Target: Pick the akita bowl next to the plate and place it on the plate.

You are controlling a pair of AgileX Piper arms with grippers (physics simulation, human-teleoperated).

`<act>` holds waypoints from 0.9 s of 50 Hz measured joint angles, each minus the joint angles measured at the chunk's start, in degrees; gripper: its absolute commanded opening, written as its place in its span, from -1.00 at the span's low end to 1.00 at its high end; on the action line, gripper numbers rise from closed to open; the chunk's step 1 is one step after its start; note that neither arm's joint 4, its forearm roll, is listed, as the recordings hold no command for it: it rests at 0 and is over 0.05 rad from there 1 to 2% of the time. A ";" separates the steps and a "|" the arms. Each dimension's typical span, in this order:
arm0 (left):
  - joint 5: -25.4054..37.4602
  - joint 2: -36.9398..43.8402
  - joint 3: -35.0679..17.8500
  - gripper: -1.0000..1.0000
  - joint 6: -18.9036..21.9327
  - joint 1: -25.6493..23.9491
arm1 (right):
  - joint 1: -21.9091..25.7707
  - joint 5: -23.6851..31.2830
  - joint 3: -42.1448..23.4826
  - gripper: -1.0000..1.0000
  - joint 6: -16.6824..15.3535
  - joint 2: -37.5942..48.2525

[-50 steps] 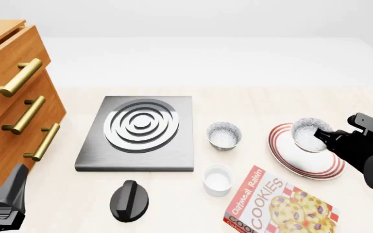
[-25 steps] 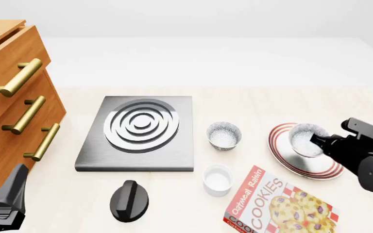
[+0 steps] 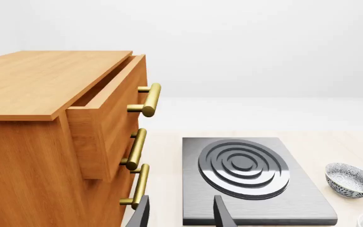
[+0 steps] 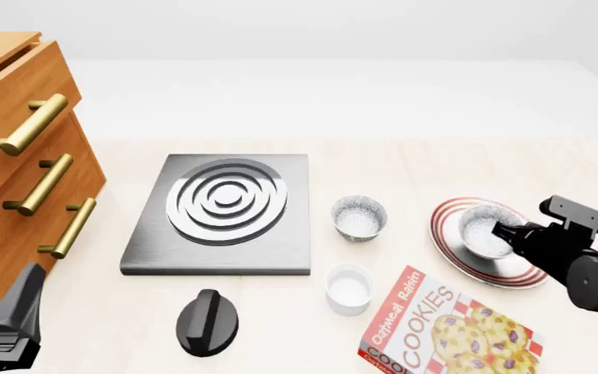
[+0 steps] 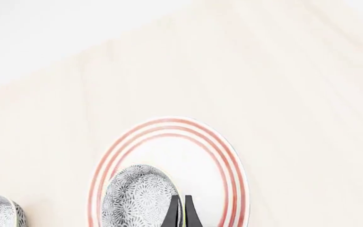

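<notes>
While lowered since before, right hand point(image 4: 503, 231) clamped on akita bowl point(image 4: 483, 228), over plate point(image 4: 455, 253)

Right arm point(image 4: 590, 265): matte black housing, rounded joints; a flat rectangular block projects at the wrist. Left gripper point(image 3: 180, 215): two slim dark grey fingers; faceted black body.

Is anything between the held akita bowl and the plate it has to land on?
Nothing visible. The right gripper is shut on the akita bowl directly over the plate. The second bowl, ramekin and cookie box all sit beside the plate, not on it.
</notes>
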 measured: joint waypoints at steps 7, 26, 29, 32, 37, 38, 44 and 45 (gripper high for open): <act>0.00 0.00 0.00 1.00 0.00 0.00 | -0.09 -0.02 -0.07 -1.00 -0.09 0.27; 0.00 0.00 0.00 1.00 0.00 0.00 | -0.64 0.58 -0.78 -1.00 -0.18 0.67; 0.00 0.00 0.00 1.00 0.00 0.00 | -0.76 0.68 -0.91 1.00 -0.23 0.69; 0.00 0.00 0.00 1.00 0.00 0.00 | -0.88 0.80 -1.02 1.00 -0.29 0.69; 0.00 0.00 0.00 1.00 0.00 0.00 | -1.04 0.99 -1.16 1.00 -0.34 0.70; 0.00 0.00 0.00 1.00 0.00 0.00 | -1.07 1.03 -1.19 1.00 -0.34 0.70; 0.00 0.00 0.00 1.00 0.00 0.00 | -1.17 1.21 -1.30 1.00 -0.33 0.78; 0.00 0.00 0.00 1.00 0.00 0.00 | -1.18 1.24 -1.32 1.00 -0.32 0.78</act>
